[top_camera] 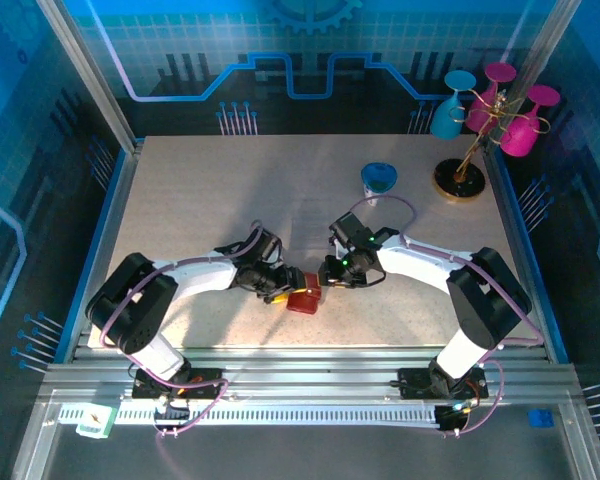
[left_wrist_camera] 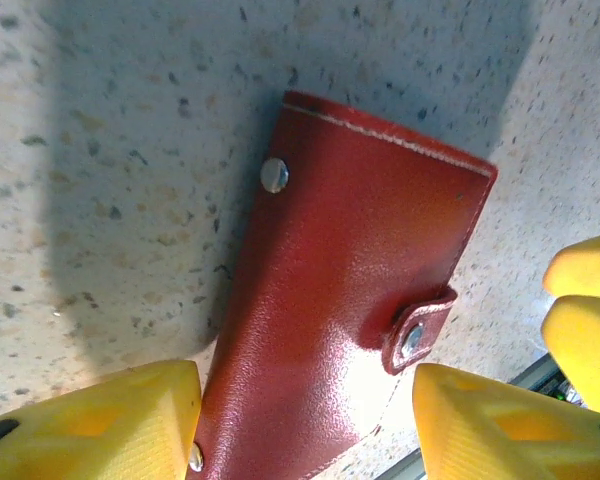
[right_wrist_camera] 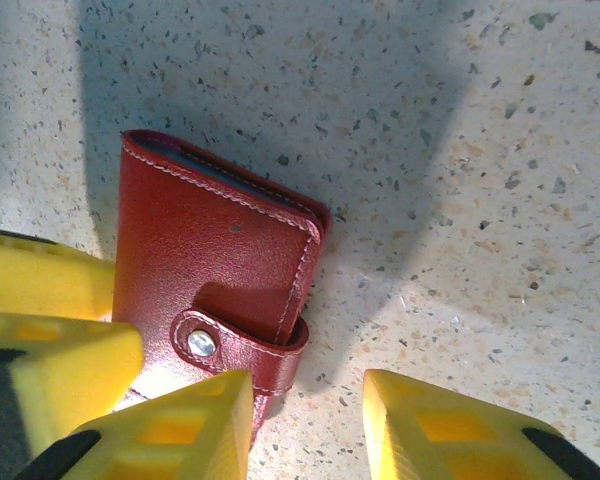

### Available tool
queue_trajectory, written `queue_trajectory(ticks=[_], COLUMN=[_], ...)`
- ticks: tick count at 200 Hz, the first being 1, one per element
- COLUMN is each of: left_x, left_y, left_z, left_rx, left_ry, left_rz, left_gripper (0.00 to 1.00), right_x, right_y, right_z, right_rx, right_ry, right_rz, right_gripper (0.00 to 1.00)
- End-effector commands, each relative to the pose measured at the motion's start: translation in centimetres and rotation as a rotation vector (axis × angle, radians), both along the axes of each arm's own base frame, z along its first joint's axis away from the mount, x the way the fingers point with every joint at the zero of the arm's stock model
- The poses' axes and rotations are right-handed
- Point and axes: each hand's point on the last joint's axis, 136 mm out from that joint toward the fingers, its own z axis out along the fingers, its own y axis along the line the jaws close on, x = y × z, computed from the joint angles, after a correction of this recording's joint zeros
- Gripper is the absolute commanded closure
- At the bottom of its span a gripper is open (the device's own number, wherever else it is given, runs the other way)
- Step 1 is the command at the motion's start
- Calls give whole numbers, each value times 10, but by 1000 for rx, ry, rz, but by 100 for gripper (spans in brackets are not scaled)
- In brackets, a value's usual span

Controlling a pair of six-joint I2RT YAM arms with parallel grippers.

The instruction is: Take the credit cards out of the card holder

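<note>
Speckled table (right_wrist_camera: 460, 150) bears the closed wallet (left_wrist_camera: 350, 270). Left gripper (left_wrist_camera: 305, 425) straddles it, fingers wide. Right gripper (right_wrist_camera: 305, 425), fingers parted and empty, has it at ten o'clock.

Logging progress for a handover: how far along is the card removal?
Nothing looks done: the card holder lies closed on the table, its snap strap fastened. In hand: the open left gripper straddles it, and the open right gripper hovers at its strap corner. Left: unsnapping, opening and emptying it.
</note>
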Motion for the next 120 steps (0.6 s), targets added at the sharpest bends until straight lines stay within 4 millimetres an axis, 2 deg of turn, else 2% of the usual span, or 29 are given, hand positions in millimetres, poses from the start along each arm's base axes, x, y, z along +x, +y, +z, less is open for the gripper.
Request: queue_trajectory(ticks=[1,20,60,120], left_x=[-14,-10,-2,9], left_y=[-13,-21,-3,-5], left_z=[2,11,11,19], left_rx=[-61,-124,-49,-131], left_ry=[35,24,-19,-29], left_rz=[-46,-20,51,104], left_gripper=[43,45,46,69], right_x=[-7,-10,-13,-9], right_y=[-1,-4,-10,2], right_z=[3,0,0,9], right_rx=[6,-7,-46,-67], right_ry=[10,16,10,-7], right_rz=[-7,-16,-22,39], right_gripper=[65,64,64,65])
